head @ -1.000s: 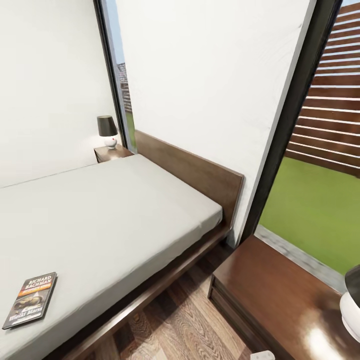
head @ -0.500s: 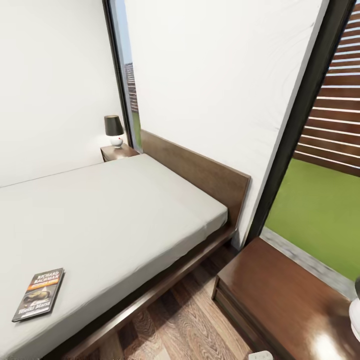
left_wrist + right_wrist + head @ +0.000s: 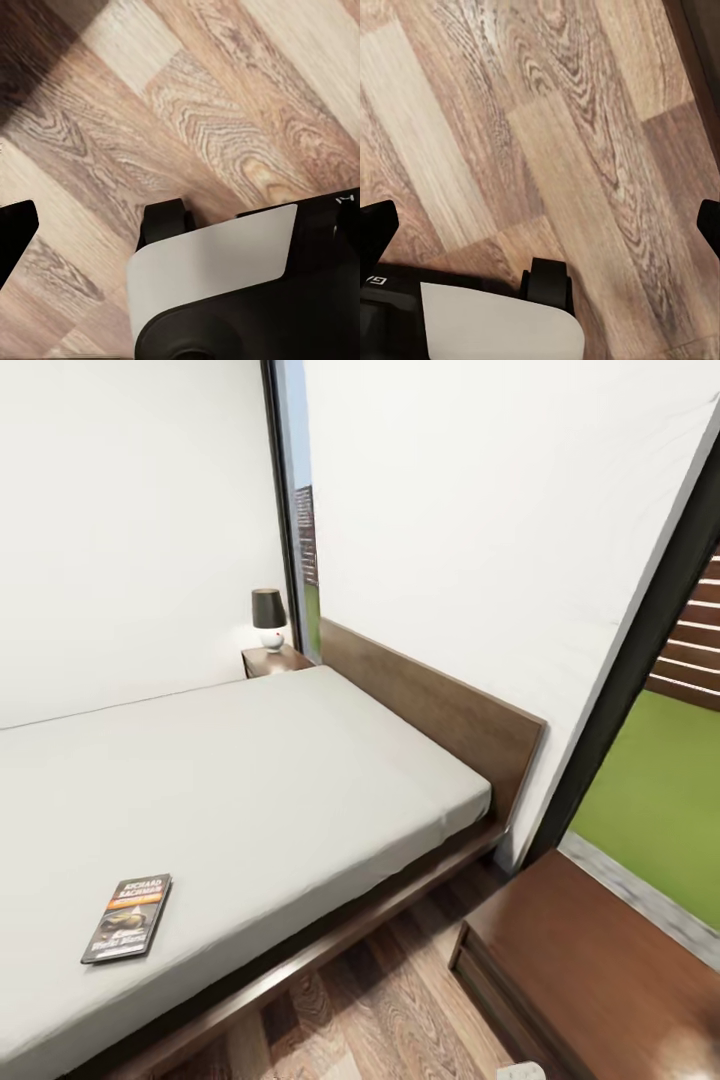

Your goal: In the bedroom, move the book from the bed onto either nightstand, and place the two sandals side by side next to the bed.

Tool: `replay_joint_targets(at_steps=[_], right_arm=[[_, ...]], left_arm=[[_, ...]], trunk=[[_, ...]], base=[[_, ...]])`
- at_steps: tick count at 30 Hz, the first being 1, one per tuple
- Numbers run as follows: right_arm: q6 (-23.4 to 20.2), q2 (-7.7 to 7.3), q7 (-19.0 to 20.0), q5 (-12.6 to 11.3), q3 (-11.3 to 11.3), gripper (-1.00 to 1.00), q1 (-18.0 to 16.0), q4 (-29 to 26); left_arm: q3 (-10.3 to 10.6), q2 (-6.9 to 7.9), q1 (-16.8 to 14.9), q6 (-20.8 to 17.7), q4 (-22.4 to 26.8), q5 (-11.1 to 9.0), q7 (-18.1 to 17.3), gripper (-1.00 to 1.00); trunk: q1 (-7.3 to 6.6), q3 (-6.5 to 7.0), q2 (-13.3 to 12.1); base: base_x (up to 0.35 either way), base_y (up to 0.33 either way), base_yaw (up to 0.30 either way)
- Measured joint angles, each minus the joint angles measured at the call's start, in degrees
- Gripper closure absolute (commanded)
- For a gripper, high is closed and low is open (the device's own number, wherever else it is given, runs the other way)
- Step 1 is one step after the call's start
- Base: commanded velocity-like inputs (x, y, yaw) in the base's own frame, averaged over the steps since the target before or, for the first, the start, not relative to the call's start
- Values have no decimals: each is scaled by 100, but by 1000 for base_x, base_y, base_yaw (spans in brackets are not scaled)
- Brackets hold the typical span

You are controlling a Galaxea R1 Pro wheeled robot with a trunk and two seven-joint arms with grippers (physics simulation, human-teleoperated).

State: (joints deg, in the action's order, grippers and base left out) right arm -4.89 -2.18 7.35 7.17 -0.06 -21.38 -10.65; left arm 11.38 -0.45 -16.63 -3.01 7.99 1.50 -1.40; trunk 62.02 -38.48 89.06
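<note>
1. Book (image 3: pixel 127 932), a thin dark paperback with an orange band, lies flat near the grey-mattressed bed's (image 3: pixel 260 790) near edge, within reach.
2. Dark-brown wooden nightstand (image 3: pixel 610 970) stands just beside the bed.
3. Both grippers hang over the wood-plank floor (image 3: pixel 547 127), fingers spread, holding nothing.

Book (image 3: pixel 127 918) on bed (image 3: pixel 250 780); nightstand (image 3: pixel 610 970) right of it.

A home bedroom: bed (image 3: pixel 250 780), nightstand (image 3: pixel 275 659) with lamp (image 3: pixel 268 618) (wood-plank floor (image 3: pixel 400 1010)).
</note>
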Motion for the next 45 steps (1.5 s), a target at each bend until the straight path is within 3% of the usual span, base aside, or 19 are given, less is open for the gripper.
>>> replay_joint_targets(at_steps=[45], right_arm=[[0, 1, 0, 2, 0, -100, 0, 2]], left_arm=[[0, 0, 15, 64, 2, 0, 0, -100]], trunk=[[0, 0, 0]], base=[[0, 0, 260]])
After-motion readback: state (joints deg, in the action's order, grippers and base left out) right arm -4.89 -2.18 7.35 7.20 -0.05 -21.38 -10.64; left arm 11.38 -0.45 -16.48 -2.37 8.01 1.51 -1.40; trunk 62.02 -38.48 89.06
